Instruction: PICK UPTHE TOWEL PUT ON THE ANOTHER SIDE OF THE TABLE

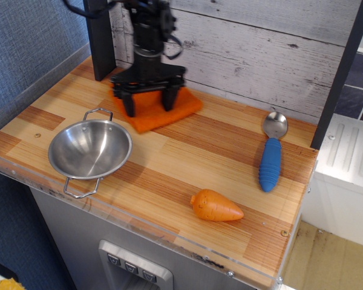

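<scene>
The towel [158, 110] lies on the table [187, 154] near the back edge, left of centre. The gripper [149, 100] stands over it. A steel bowl [89, 149] sits near the front-left corner. A spoon [271, 152] lies by the right edge; a toy carrot [215, 206] lies near the front edge.

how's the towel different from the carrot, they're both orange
The towel is flat, roughly square and knitted; the carrot is smooth, rounded and tapers to a point. The towel lies at the back of the table under the gripper, whose jaws are spread over it; the carrot lies alone near the front edge. The towel covers more area. Both are orange.
</scene>
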`<control>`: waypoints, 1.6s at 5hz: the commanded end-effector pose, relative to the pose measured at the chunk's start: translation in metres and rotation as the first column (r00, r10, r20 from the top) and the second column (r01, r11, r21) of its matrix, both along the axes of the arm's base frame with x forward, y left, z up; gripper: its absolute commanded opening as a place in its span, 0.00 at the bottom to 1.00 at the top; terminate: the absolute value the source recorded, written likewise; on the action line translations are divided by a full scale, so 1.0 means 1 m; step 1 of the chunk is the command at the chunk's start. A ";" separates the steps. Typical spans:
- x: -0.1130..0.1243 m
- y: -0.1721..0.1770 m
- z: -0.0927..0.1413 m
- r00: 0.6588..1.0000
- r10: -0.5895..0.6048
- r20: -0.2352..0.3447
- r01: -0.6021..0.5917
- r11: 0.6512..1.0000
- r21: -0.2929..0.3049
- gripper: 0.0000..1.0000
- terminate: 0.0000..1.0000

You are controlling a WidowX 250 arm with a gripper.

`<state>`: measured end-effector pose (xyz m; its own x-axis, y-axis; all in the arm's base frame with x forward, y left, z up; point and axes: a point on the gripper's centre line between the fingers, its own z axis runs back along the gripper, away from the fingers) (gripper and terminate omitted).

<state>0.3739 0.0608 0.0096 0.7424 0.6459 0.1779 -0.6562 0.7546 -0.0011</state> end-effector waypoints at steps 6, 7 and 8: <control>-0.020 -0.095 0.044 0.975 -0.190 0.115 0.194 0.981 -0.021 1.00 0.00; -0.020 -0.092 0.059 0.977 -0.164 0.139 0.167 0.986 -0.009 1.00 0.00; -0.019 -0.091 0.081 0.974 -0.135 0.182 0.135 0.991 0.015 1.00 0.00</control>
<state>0.3589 -0.0269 0.0680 0.7910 0.5480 0.2719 -0.5531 0.8306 -0.0651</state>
